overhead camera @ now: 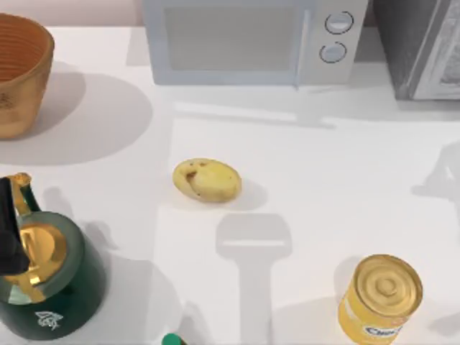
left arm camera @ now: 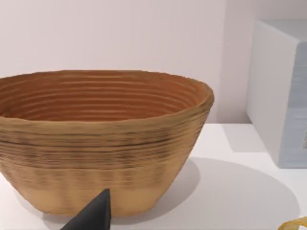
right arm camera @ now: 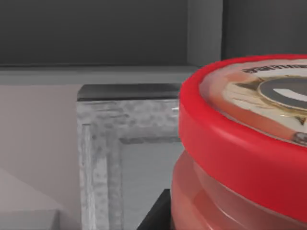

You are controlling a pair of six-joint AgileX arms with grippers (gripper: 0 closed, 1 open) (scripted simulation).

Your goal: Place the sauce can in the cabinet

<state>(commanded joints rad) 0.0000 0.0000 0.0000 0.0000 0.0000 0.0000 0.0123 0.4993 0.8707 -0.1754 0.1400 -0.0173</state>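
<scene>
The right gripper holds the sauce can [right arm camera: 240, 158] tight. One dark finger [right arm camera: 156, 215] lies against the can's glossy red side. The can is round, with a thick red rim and a printed top, and it is raised just before the cabinet [right arm camera: 103, 158], facing its mottled pale grey framed door. The left gripper [overhead camera: 8, 233] hangs over a green kettle [overhead camera: 57, 287] at the table's left, toward a ribbed basket [left arm camera: 105, 158]; its opening I cannot tell.

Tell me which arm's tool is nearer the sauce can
Right. The right wrist view has the sauce can pressed up close, facing the cabinet. The left tool's dark fingertip sits by the woven basket instead.
</scene>
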